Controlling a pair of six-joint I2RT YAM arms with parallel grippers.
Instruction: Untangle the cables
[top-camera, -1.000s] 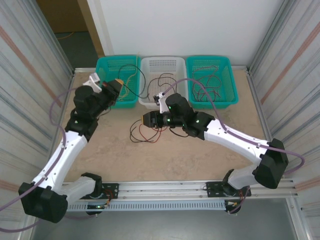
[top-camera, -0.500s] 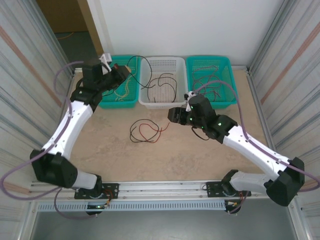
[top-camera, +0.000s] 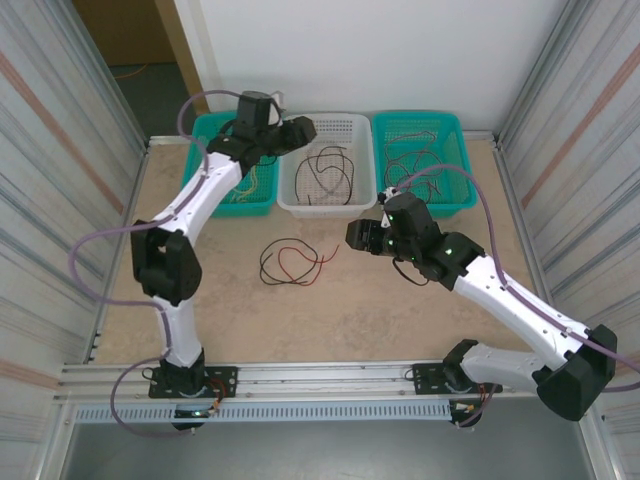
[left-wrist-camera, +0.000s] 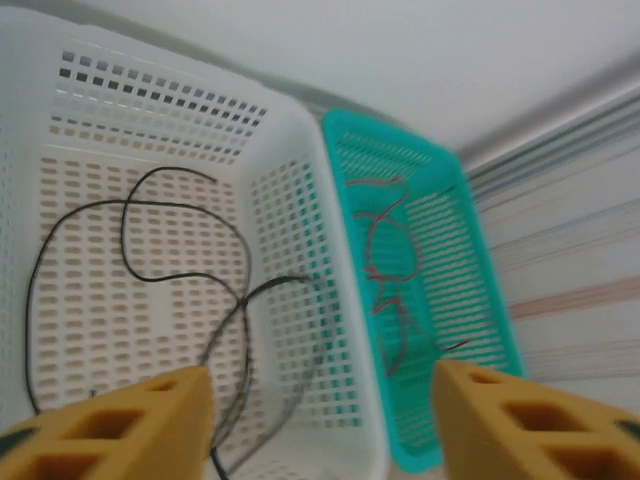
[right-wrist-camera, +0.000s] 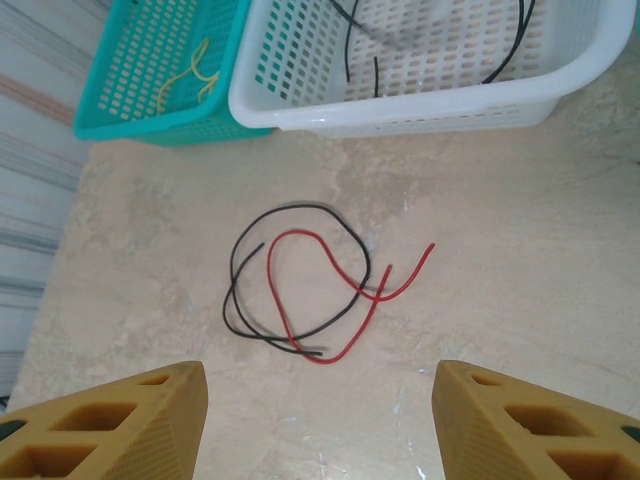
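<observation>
Two of the cables, a black one (right-wrist-camera: 300, 207) and a red one (right-wrist-camera: 276, 301), lie looped through each other on the table (top-camera: 290, 262). My right gripper (top-camera: 352, 235) (right-wrist-camera: 325, 420) hovers to their right, open, nothing between its yellow fingers (right-wrist-camera: 110, 420). My left gripper (top-camera: 303, 130) (left-wrist-camera: 320, 420) is stretched out over the white basket (top-camera: 300, 205) (left-wrist-camera: 290, 150), open and empty. Black cable (left-wrist-camera: 241, 301) lies loose in that basket, one strand running down beside the left finger (left-wrist-camera: 150, 420).
A teal basket (top-camera: 205, 130) at the back left holds pale yellow cables (right-wrist-camera: 195, 75). Another teal basket (top-camera: 462, 150) (left-wrist-camera: 470, 300) at the back right holds red and black cables (left-wrist-camera: 385, 250). Corrugated walls stand at both sides of the table.
My left arm swung from the left teal basket over to the white basket and opened, dropping a black cable there. My right gripper drew back to the right off the tangle.
</observation>
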